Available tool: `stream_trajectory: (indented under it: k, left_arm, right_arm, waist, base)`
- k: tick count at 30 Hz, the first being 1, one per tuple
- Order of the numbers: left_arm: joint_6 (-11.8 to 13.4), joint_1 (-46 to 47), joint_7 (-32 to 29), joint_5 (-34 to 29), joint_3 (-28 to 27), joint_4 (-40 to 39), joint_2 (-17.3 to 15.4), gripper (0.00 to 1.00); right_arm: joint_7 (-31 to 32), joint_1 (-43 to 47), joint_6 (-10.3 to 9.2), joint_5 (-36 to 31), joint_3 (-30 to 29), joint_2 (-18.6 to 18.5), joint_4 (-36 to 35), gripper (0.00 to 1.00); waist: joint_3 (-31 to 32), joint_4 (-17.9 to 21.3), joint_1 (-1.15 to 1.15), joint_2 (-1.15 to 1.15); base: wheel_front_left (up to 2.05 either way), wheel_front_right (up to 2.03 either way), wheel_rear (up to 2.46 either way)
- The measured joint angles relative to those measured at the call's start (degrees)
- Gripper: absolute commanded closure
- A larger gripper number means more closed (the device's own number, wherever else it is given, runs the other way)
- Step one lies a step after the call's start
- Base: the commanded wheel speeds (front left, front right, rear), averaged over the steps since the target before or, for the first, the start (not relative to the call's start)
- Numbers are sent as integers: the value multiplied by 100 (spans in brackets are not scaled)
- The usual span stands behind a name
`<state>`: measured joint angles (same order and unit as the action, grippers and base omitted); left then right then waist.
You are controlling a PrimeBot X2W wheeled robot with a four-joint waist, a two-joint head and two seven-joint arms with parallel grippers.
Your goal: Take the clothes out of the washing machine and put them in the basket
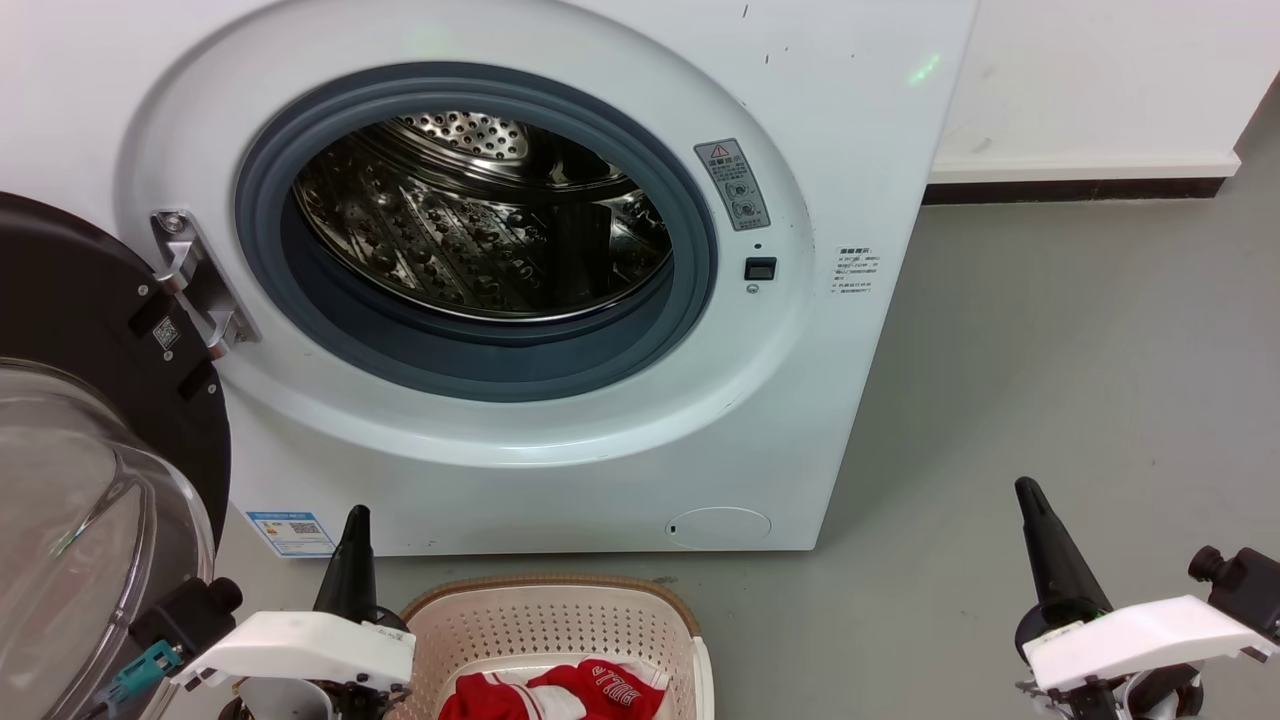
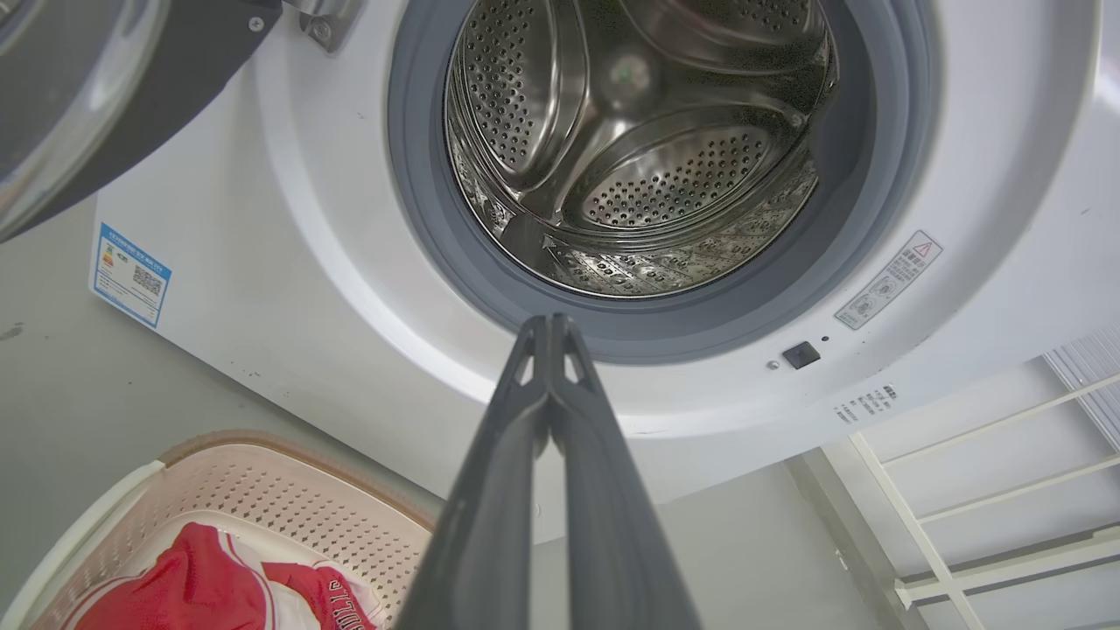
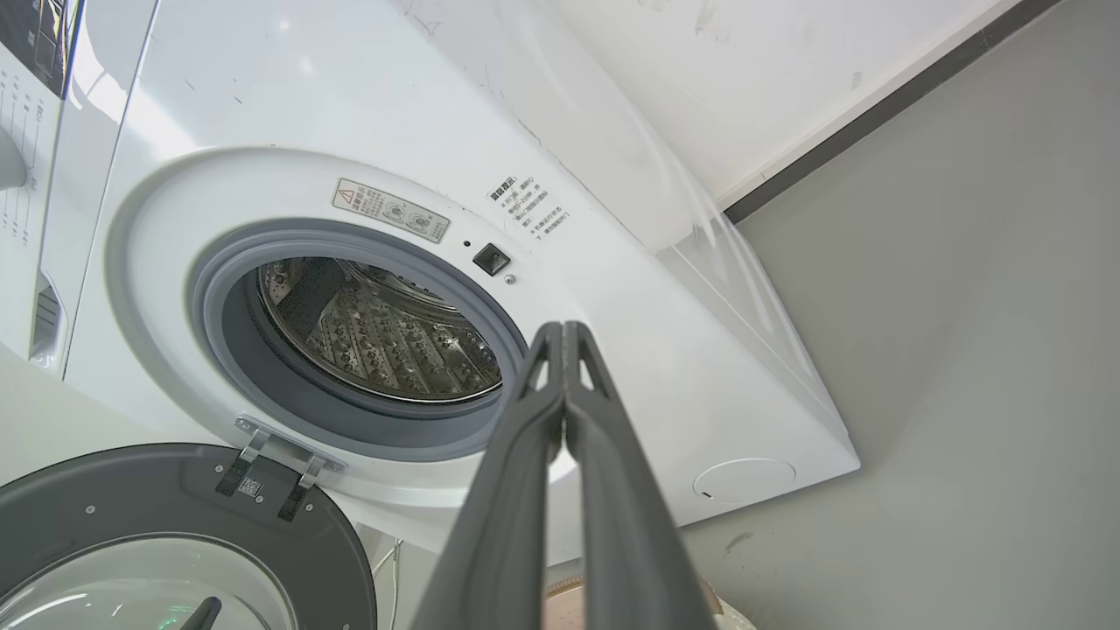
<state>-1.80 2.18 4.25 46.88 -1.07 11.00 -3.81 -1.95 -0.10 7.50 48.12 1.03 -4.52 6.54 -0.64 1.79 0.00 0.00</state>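
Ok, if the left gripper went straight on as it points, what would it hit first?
Probably the washing machine, around the lower edge of its grey door seal; depth is unclear, so perhaps the white panel just beneath.

Lighting: bright, even.
Glare: highlights on the perforated steel drum (image 2: 682, 175); sheen on the white front-loading washing machine (image 3: 289, 96).
Shadow: soft, on the smooth grey floor (image 1: 900, 440) beside it.
Distortion: wrist views bow straight edges.

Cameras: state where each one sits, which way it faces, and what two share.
Head view: on the head, facing down at washing machine and basket; left gripper, right gripper at bottom.
Left wrist view: along shut left fingers into the drum.
Right wrist view: along shut right fingers toward porthole and open door.
Both wrist views share the drum.
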Motion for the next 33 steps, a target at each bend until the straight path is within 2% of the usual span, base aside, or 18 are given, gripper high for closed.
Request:
stream_trajectory:
  k: [33]
  left_arm:
    - [-274,171,-515,2182,-271,147,45,100]
  right_arm:
    - [285,-274,-1,2231,-211,-26,349,100]
  waist:
    - [18,-71,0,0]
  base:
    - [0,0,0]
